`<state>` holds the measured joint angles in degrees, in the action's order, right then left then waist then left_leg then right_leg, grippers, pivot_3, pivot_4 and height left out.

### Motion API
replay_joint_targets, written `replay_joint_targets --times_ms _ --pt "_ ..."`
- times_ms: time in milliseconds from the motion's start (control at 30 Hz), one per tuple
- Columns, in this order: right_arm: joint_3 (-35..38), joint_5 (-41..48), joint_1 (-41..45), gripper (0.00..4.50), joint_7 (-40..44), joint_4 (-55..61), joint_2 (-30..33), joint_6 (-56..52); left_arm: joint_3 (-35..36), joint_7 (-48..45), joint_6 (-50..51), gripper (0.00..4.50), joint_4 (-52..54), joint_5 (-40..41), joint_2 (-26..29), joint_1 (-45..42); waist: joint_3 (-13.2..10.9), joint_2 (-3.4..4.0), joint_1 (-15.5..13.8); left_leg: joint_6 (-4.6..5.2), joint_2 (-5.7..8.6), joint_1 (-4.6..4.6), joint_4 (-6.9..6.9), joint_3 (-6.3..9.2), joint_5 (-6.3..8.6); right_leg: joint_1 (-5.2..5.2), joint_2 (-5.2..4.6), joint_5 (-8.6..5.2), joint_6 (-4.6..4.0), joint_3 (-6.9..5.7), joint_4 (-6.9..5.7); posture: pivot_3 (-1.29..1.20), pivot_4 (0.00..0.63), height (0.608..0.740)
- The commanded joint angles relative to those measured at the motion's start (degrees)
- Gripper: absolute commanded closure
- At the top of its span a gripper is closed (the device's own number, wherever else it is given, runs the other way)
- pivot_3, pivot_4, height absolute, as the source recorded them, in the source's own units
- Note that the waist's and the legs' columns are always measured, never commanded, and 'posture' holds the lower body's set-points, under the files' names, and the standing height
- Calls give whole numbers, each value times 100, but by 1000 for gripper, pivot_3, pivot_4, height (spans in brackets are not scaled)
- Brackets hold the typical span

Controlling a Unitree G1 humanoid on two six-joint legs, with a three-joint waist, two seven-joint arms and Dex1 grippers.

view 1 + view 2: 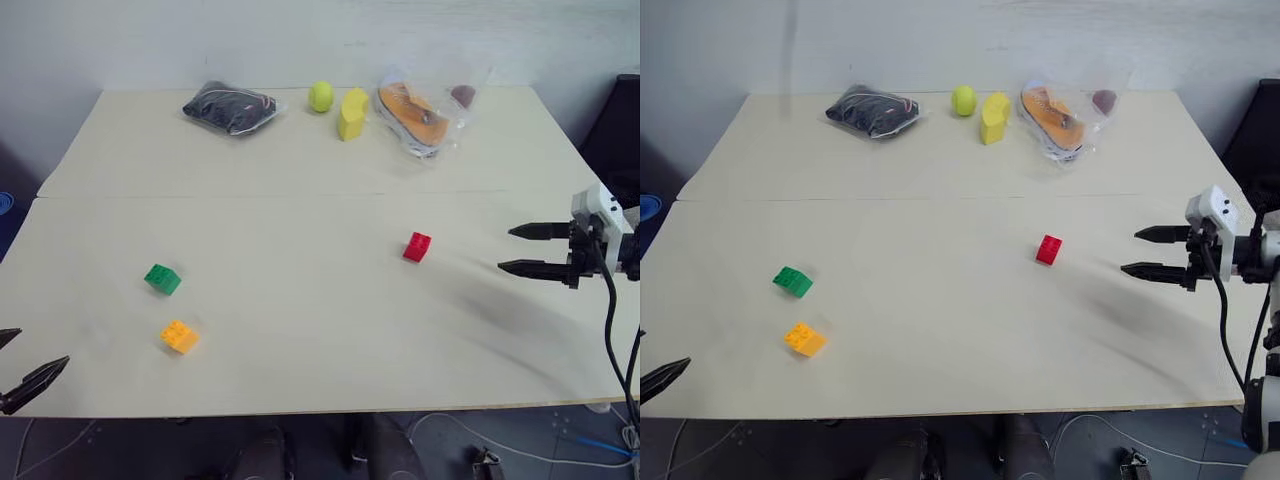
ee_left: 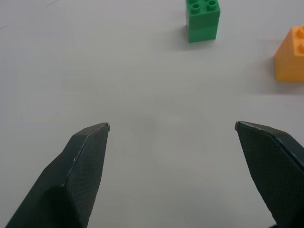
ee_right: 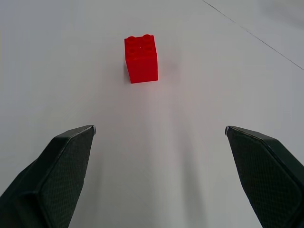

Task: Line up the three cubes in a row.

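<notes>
Three small studded cubes lie apart on the pale table [image 1: 300, 160]. The red cube [image 1: 417, 246] sits right of centre, upright. The green cube [image 1: 162, 278] and the orange-yellow cube [image 1: 179, 336] lie close together at the left front. My right gripper [image 1: 520, 249] hovers open over the table's right side, pointing left at the red cube [image 3: 141, 58], well short of it. At the front left corner my left gripper [image 1: 20, 362] stands open, with the green cube [image 2: 203, 19] and the orange-yellow cube [image 2: 290, 56] some way ahead of it. Nothing sits between either pair of fingers.
Along the table's far edge lie a dark bagged bundle [image 1: 230, 107], a yellow-green ball [image 1: 321, 96], a larger yellow block [image 1: 352, 114] and a clear bag with an orange item [image 1: 420, 115]. A seam [image 1: 250, 195] crosses the table. Cables hang near the right arm.
</notes>
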<state>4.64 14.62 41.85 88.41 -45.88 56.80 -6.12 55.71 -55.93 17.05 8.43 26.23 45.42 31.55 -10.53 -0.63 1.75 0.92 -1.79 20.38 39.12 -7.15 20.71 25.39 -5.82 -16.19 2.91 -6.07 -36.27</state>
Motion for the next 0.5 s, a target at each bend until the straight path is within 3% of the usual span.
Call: replay_joint_targets --times_ms 33,500 --pt "69 54 -1 0 234 83 48 41 106 184 -237 32 -59 -128 -27 -52 0 0 4 0 0 0 0 0 0 0 0 0 0 0 0 0 150 740" --pt "180 117 -140 0 44 289 38 4 37 263 -271 32 -85 -168 -17 -75 0 1 6 -1 -1 0 0 -1 1 0 1 0 0 -1 -1 0 150 740"
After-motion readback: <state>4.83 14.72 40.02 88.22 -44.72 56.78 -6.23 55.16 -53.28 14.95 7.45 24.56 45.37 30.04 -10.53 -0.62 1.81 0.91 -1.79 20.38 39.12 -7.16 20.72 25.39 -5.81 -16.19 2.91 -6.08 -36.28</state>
